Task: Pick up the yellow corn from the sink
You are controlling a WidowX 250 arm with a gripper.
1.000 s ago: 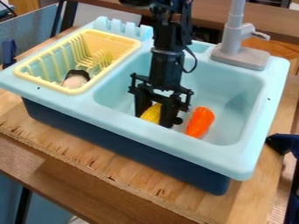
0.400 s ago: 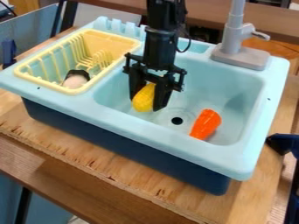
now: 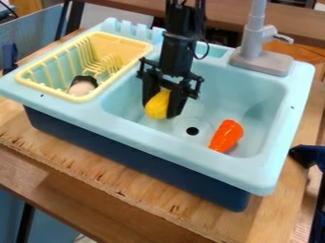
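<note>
The black gripper [image 3: 162, 107] hangs over the left half of the light blue sink basin [image 3: 219, 85]. It is shut on a yellow corn-like toy [image 3: 158, 105], which sits between its two fingers and is raised above the basin's floor. An orange carrot-like toy [image 3: 226, 135] lies in the right part of the basin, apart from the gripper, to the right of the dark drain hole [image 3: 192, 131].
Left of the basin, a yellow dish rack [image 3: 120, 39] holds a pale and black object [image 3: 82, 86]. A grey faucet [image 3: 259, 50] stands at the sink's back right. The sink rests on a wooden board [image 3: 95, 172].
From low in the basin, the gripper has risen with the yellow toy and shifted slightly left. The orange toy has moved a little right, and the drain hole has come into sight.
</note>
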